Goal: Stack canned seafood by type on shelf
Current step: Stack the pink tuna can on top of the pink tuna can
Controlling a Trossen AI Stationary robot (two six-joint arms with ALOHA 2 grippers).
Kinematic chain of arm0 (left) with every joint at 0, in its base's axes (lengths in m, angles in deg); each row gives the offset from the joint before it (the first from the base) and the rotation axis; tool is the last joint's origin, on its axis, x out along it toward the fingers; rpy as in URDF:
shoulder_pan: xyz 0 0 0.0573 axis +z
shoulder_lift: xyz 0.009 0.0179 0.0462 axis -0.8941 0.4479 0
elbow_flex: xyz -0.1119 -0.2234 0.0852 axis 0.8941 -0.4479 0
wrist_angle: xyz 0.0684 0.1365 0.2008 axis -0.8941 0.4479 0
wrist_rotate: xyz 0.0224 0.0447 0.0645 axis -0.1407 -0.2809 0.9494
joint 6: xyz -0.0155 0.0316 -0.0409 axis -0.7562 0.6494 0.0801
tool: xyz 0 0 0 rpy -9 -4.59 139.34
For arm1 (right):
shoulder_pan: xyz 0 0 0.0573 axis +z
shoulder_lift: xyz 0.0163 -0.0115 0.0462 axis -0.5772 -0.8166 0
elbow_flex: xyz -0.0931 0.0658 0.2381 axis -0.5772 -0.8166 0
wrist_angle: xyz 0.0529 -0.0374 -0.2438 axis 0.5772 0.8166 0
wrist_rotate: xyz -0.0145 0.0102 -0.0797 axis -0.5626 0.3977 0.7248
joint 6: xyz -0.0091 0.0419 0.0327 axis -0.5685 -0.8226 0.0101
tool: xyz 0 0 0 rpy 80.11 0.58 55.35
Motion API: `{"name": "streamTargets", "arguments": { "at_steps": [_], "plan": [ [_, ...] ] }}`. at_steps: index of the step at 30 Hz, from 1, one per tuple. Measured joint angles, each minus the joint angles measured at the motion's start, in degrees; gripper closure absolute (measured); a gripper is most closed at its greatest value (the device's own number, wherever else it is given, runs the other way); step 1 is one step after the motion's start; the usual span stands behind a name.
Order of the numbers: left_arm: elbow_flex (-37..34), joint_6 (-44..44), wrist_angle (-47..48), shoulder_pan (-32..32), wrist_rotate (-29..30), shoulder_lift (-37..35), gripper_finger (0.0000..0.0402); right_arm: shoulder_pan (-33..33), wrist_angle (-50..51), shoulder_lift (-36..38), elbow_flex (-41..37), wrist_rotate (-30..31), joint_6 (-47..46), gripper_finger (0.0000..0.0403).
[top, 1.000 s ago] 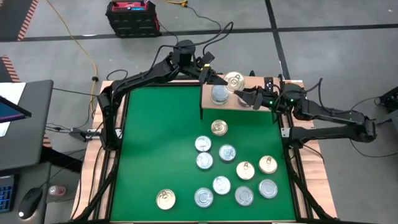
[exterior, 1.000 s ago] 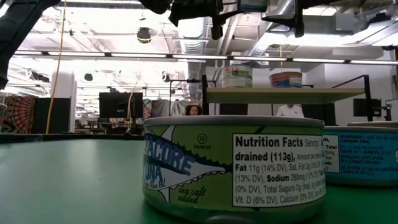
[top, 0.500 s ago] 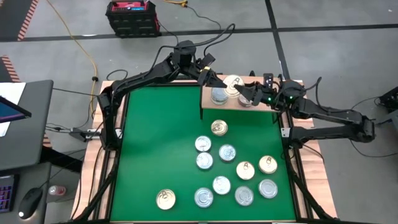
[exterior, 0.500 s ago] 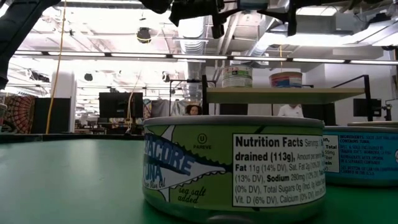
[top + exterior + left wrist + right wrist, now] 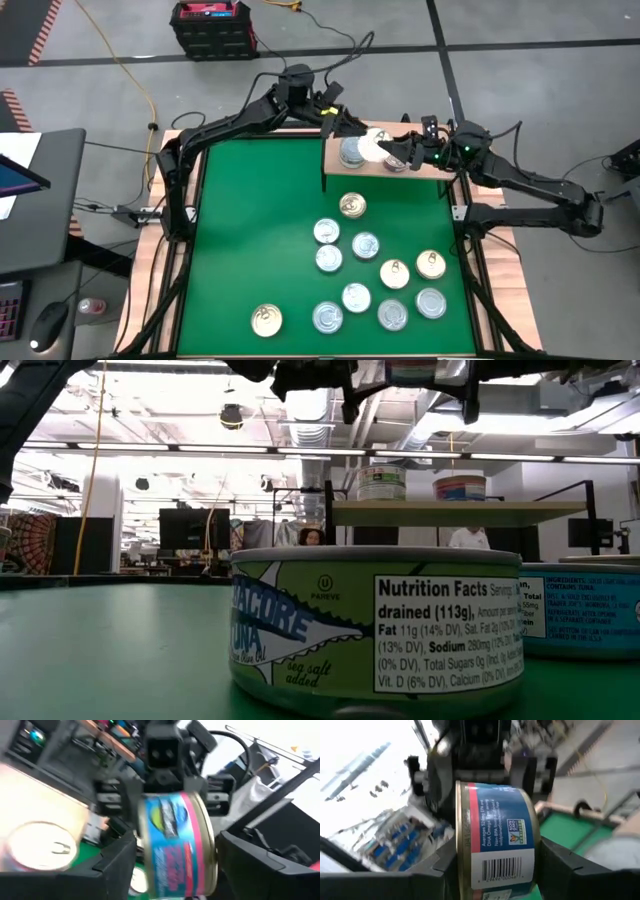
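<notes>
Above the shelf (image 5: 335, 176) at the far edge of the green table (image 5: 250, 230), the two arms met nose to nose with one tin (image 5: 373, 146) hanging in the air between them. The tin was upright, its pale lid turned up toward the ceiling. It wore a blue label with a pink band on one face (image 5: 177, 845) and a barcode on the other (image 5: 500, 840). The right gripper (image 5: 495, 865) reached in from the right side of the table, and its dark fingers sat snug against both flat ends of the tin, so it looked to be the one holding it. The left gripper (image 5: 175, 865) came in from the far left corner. Its fingers bracketed the same tin but stood a little off it, with a sliver of gap showing, parted rather than clamped. Below them the light-wood board carried two tins side by side, a silver-lidded tin (image 5: 352, 153) and a second tin (image 5: 459, 487), seen from table height on the thin black legs. The remaining tins (image 5: 365, 245) lay scattered flat on the green, mostly at the middle and right, gold and silver lids mixed. A green-labelled tuna tin (image 5: 375, 625) sat nearest the table-level camera.
</notes>
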Motion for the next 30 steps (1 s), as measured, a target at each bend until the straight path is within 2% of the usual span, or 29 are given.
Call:
{"name": "streamTargets", "arguments": {
  "at_steps": [5, 9, 12, 16, 18, 21, 26, 30],
  "plan": [
    [0.00, 0.34, 0.13, 2.76, 2.79, 0.00, 0.0094, -3.26, 13.43, 1.79, 3.13, -3.36, 0.01, 0.0189],
    [0.00, 2.29, 1.02, 4.26, 5.47, 0.00, 0.0082, -6.33, 25.51, 2.88, 5.70, -4.06, 0.38, 0.0189],
    [-0.02, 9.46, 6.39, 4.12, 10.75, -0.64, 0.0084, -9.12, 33.68, 2.87, 7.22, -4.15, 0.44, 0.0187],
    [-0.04, 25.39, 17.03, 0.57, 23.34, -2.73, 0.0089, -12.00, 42.33, 2.52, 9.47, -4.19, 1.79, 0.0187],
    [-0.04, 30.55, 20.41, -1.69, 27.83, -3.55, 0.0090, -13.15, 44.42, 2.22, 10.35, -4.19, 1.95, 0.0187],
    [-0.04, 33.66, 22.65, -3.81, 28.84, -4.14, 0.0092, -14.97, 45.80, 1.36, 10.77, -4.66, 2.00, 0.0186],
    [-0.05, 34.79, 22.92, -6.58, 26.19, -4.42, 0.0099, -17.42, 49.80, -1.81, 10.79, -5.42, 4.14, 0.0185],
    [-1.77, 37.06, 22.56, -9.90, 26.03, -4.42, 0.0110, -17.98, 48.22, -4.81, 10.87, -6.98, 4.97, 0.0185]
  ]
}}
